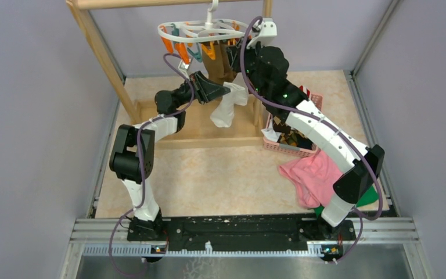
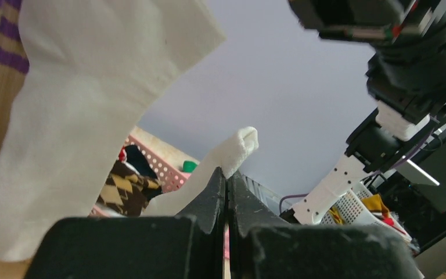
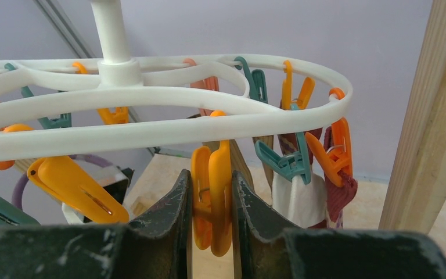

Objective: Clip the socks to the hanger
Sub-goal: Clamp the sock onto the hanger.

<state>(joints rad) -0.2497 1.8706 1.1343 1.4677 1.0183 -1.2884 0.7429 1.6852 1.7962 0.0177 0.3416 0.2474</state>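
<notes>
Our right gripper (image 3: 211,176) squeezes an orange plastic clip (image 3: 218,203), seemingly open, on the white oval hanger (image 3: 168,100); our left gripper (image 2: 227,174) should feed in its pinched white fabric sock (image 2: 235,148).

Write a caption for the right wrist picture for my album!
Right gripper pinches an orange clip hanging from the white hanger.

High rear camera overlooks all; close right wrist camera shares the hanger (image 3: 151,128).
</notes>
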